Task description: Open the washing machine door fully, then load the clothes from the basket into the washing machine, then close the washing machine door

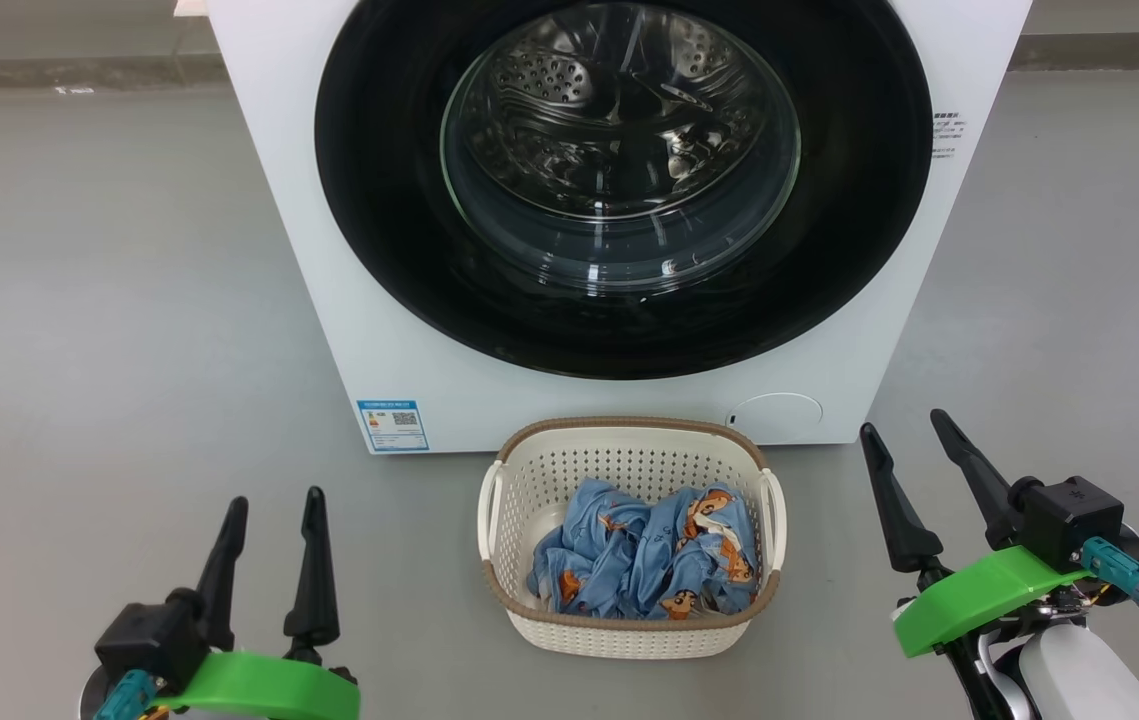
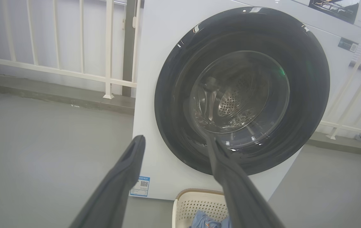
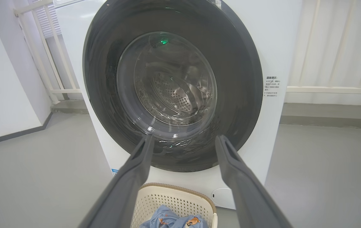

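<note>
The white washing machine (image 1: 349, 300) stands ahead with its round black-rimmed door (image 1: 379, 200) shut flat against the front; the steel drum shows through the glass. On the floor just before it sits the cream basket (image 1: 629, 625) holding the light blue printed clothes (image 1: 644, 560). My left gripper (image 1: 274, 500) hovers open at the lower left, well left of the basket. My right gripper (image 1: 904, 425) stands open at the lower right, right of the basket. Both wrist views look along empty, spread fingers at the door (image 2: 174, 95) (image 3: 240, 95), with the basket (image 2: 183, 205) (image 3: 155, 199) below.
Grey floor (image 1: 109, 300) spreads left and right of the machine. A blue label (image 1: 392, 425) sits at the machine's lower left corner. White railings (image 2: 56, 69) and a low kerb run behind the machine; a white wall (image 3: 3, 95) stands off to one side.
</note>
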Motion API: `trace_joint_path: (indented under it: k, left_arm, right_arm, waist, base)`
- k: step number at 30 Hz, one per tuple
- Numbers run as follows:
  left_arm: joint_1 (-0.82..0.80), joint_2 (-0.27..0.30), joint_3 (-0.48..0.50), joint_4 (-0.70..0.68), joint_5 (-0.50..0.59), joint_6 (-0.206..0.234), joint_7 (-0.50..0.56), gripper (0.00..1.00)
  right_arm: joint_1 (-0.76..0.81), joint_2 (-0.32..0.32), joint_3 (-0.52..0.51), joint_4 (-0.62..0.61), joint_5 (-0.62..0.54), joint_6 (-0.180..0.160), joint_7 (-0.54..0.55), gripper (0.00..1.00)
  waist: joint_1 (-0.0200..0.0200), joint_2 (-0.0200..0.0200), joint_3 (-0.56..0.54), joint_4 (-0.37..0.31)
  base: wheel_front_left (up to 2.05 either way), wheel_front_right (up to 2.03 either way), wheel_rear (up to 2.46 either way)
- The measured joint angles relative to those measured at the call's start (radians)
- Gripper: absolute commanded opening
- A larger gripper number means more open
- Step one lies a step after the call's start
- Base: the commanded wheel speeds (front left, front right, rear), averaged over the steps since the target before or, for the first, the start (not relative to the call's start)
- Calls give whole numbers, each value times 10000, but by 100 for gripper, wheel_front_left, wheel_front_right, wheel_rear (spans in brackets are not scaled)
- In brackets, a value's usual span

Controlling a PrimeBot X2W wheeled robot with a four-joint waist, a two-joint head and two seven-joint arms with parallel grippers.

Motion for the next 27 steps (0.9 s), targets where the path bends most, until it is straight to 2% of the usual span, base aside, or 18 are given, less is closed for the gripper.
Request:
trace_joint_path:
  k: [11, 27]
  left_arm:
    - [1, 2, 67, -123, 0, 0, -2, 100]
    - [3, -12, 102, -255, -90, -77, -2, 100]
  right_arm:
    - [-97, 15, 6, 0, 2, 0, 0, 100]
    - [-118, 13, -6, 12, 63, 0, 0, 100]
  waist:
    - [0, 0, 37, -27]
    - [0, 0, 75, -50]
  base:
    - [37, 37, -74]
    - [113, 113, -227]
